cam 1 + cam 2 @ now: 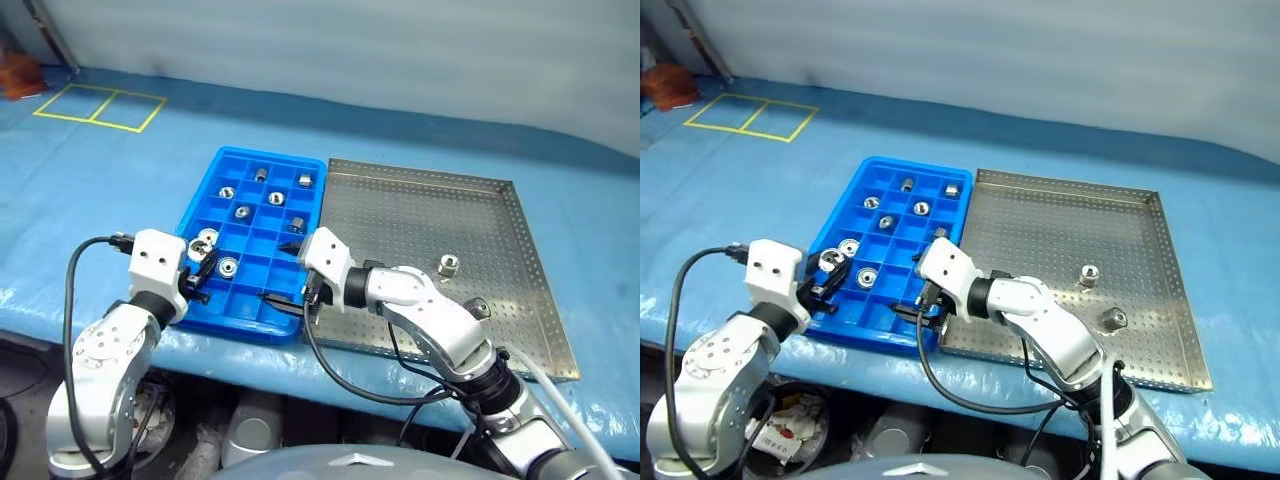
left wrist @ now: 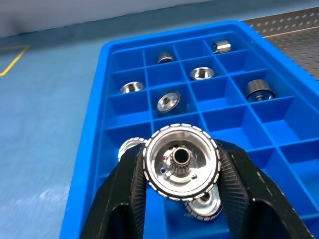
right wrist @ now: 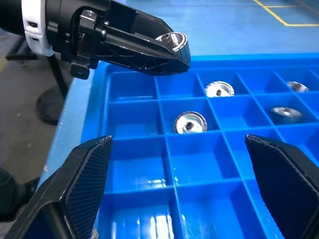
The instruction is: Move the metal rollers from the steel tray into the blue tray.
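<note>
The blue tray (image 1: pixel 222 160) lies left of the steel tray (image 1: pixel 420 220), their long sides touching. Several metal rollers (image 1: pixel 243 211) sit singly in the blue tray's compartments. Two more (image 1: pixel 448 265) (image 1: pixel 478 308) stand on the steel tray's perforated floor, toward its near right. My left gripper (image 1: pixel 828 268) hovers over the blue tray's near-left corner, shut on a metal roller (image 2: pixel 180 162) whose open face points at the wrist camera. My right gripper (image 3: pixel 177 144) stands open over the tray's near row, nothing between its fingers (image 3: pixel 87 179), pointing toward the left gripper.
The trays rest on a blue cloth-covered table (image 1: pixel 120 200) whose front edge runs just below them. Yellow tape squares (image 1: pixel 100 105) mark the far left, with an orange object (image 1: pixel 20 75) beyond. A grey wall closes off the back.
</note>
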Robot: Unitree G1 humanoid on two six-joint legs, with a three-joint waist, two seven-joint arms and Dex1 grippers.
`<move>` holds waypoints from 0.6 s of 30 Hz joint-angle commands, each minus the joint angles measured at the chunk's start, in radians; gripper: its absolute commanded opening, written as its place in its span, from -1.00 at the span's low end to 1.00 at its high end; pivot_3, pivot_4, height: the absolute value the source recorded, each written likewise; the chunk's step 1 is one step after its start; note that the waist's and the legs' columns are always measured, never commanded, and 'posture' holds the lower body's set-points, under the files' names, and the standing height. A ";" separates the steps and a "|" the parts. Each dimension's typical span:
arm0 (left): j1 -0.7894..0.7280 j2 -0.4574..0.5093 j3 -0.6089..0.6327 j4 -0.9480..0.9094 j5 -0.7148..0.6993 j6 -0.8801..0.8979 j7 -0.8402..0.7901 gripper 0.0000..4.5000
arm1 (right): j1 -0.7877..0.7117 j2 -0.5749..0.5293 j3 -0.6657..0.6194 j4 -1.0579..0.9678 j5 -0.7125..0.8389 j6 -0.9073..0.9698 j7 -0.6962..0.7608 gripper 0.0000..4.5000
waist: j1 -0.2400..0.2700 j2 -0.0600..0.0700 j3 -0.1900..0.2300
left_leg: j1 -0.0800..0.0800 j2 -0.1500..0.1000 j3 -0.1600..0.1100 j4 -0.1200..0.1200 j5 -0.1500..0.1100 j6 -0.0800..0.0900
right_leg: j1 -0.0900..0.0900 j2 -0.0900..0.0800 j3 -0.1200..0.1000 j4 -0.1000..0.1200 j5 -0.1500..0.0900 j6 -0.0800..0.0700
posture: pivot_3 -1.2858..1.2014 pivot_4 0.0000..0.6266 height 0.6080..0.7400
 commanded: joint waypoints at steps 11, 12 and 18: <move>-0.001 -0.016 -0.026 0.024 -0.008 0.043 0.068 -0.25 | 0.035 0.016 -0.010 -0.054 -0.003 -0.008 0.001 1.00 | 0.221 0.000 0.000 | -0.003 0.004 0.003 -0.001 -0.002 -0.004 | -0.007 0.000 -0.007 -0.001 -0.006 -0.009 | 0.48 -0.52 1.00; -0.011 -0.014 -0.033 0.031 -0.010 0.040 0.068 -0.25 | 0.043 0.014 -0.013 -0.062 -0.004 -0.002 -0.006 1.00 | 0.234 0.000 0.000 | -0.003 0.004 0.003 -0.001 -0.002 -0.004 | -0.008 0.000 -0.008 -0.001 -0.006 -0.009 | 0.48 -0.52 1.00; -0.103 0.002 -0.026 0.039 -0.050 0.003 0.027 -0.25 | 0.113 -0.001 -0.042 -0.138 0.000 0.039 -0.060 1.00 | 0.282 0.000 -0.001 | -0.007 0.005 0.004 0.000 -0.003 -0.007 | -0.012 0.000 -0.010 0.000 -0.006 -0.009 | 0.43 -0.52 1.00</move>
